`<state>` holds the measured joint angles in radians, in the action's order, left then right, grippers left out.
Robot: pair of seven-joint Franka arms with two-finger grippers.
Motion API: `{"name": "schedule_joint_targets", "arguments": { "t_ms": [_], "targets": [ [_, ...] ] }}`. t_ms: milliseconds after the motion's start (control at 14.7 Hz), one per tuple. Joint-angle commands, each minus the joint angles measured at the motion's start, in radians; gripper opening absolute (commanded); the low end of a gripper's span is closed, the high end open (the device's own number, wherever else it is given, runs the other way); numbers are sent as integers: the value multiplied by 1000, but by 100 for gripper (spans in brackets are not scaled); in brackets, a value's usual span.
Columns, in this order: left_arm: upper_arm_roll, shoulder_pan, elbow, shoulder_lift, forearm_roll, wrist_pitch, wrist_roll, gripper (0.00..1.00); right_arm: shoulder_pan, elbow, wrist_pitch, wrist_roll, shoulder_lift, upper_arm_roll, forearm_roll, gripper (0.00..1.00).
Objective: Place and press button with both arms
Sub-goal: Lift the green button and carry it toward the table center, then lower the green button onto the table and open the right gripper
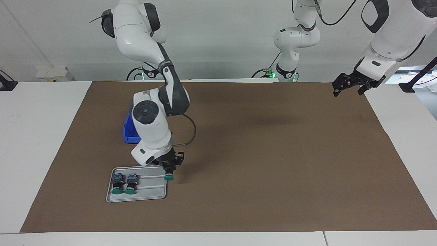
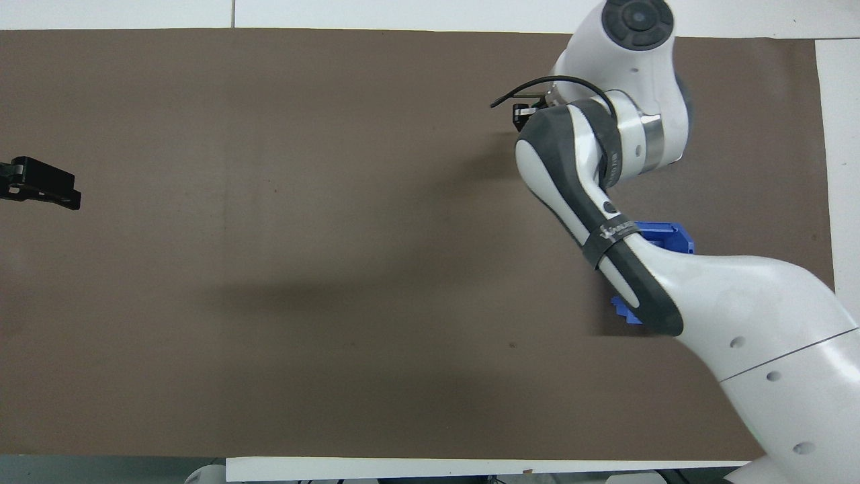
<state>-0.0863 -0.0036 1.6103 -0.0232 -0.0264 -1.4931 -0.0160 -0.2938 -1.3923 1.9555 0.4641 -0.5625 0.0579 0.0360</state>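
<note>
My right gripper [image 1: 168,171] reaches down at the silver tray's [image 1: 150,193] edge toward the left arm's end. It is shut on a button [image 1: 168,177] whose green cap shows just under the fingers. That button hangs in the air, clear of the tray. Two more green-capped buttons [image 1: 117,184] [image 1: 130,183] lie side by side in the tray. In the overhead view the right arm hides the tray and the buttons, and only a bit of the right gripper [image 2: 526,114] shows. My left gripper [image 1: 351,85] [image 2: 41,183] waits open in the air over the mat's edge at its own end.
A blue bin [image 1: 129,131] [image 2: 662,235] stands on the brown mat [image 1: 273,153], nearer to the robots than the tray and partly under the right arm. Two slimmer white arms with green-lit bases [image 1: 286,70] stand at the robots' end of the table.
</note>
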Motion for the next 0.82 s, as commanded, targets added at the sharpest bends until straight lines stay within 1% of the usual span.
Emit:
{"name": "schedule_joint_targets", "arguments": {
  "t_ms": [0,136,272,408,544,611,747],
  "targets": [
    [0,5,11,-15,-6,8,13,100,-71,-5,-20,221,3,0,-10,0],
    [0,5,11,-15,-6,8,10,100,-128,-30,-14,412,18,10,-11,0],
    [2,5,16,-15,-6,10,10,100,-194,-63,2,647,29,10,-10,0],
    [2,5,17,-21,-6,10,4,100,-250,-96,26,804,33,11,-10,0],
    [2,7,19,-21,-6,10,11,100,-289,-97,46,965,18,11,-13,0],
    [2,8,19,-21,-6,10,14,100,-289,-94,60,1095,16,11,-14,3],
    [2,8,23,-21,-6,4,14,100,-288,-97,110,1459,15,11,-28,10]
  ]
}}
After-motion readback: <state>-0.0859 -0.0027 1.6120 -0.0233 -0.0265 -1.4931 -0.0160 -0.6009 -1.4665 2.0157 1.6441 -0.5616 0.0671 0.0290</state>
